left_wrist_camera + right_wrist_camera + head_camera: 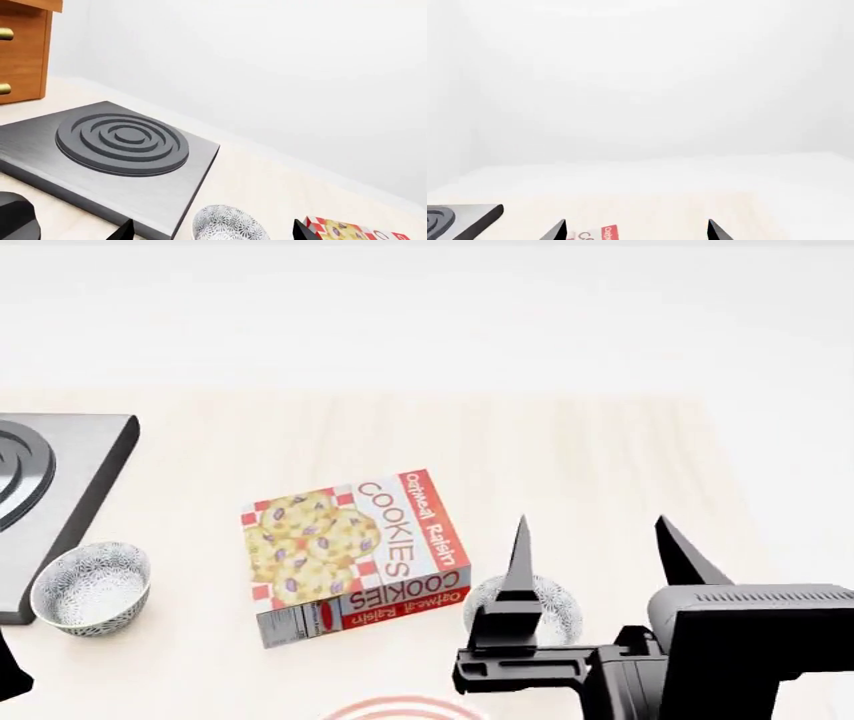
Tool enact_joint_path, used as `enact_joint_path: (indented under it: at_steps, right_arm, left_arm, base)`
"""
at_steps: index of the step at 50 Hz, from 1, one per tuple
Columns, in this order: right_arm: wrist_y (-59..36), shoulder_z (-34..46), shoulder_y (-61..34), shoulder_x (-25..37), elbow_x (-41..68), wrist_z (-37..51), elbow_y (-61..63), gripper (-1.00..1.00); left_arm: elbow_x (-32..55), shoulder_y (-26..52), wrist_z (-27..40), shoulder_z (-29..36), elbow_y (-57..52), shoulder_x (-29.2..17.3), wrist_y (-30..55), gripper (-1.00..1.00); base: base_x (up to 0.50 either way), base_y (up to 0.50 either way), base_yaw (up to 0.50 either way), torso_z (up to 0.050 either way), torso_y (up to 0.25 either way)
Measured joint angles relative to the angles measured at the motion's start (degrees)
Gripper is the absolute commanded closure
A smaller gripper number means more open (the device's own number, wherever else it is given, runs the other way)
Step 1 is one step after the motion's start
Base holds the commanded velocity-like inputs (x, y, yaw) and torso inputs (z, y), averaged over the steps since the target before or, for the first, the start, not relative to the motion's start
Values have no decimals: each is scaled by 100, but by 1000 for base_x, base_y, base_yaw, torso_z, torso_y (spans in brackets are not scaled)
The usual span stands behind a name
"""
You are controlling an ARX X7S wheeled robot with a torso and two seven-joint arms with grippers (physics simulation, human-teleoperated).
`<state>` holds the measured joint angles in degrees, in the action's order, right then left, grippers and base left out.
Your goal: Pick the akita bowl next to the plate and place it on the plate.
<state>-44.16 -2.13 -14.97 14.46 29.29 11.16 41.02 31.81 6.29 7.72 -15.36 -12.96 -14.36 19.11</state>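
The akita bowl sits beside the cookie box, just beyond the plate. It is likely light, rigid, glazed-slick — best pinched at its rim. The right gripper hovers, spread wide, empty.

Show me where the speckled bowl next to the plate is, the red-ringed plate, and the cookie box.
Speckled grey-and-white akita bowl (558, 608), head view: rim right of the gripper finger.
White red-ringed plate (400, 708), head view: far rim at bottom edge.
Red-and-white cookie box (350, 545), head view: top face.

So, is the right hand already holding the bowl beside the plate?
No, the right hand is open above the akita bowl, gripping nothing.
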Motion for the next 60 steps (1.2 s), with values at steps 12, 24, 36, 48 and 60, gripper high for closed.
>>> enact_joint_path:
  at_steps: [12,24,36,48,60]
  right_arm:
    - [-1104,170,-1014,149,118,263,-734,-100]
    - [-2104,203,-1965,149,308,374,-1735,-100]
    - [-2686,281,-2715,117,398,320,-2910,-100]
    - [-2871,553,-3279,122,318,136,-4176,-100]
    - [-2728,863,-3691,87,165,-81,-5274,-100]
  left_arm:
    - [25,-10,36,16,-21,-19,2,-100]
    - [51,-17,48,26,-2,-31,-26,-100]
    - [80,-20,70,36,3,-48,-35,-100]
    - [112,-17,102,51,-5,-66,-29,-100]
    - [146,-20,125,63,-8,-83,-30,-100]
  base:
    - [0,0,0,0,0]
    - [0,0,0,0,0]
    - [0,0,0,0,0]
    - [0,0,0,0,0]
    - [0,0,0,0,0]
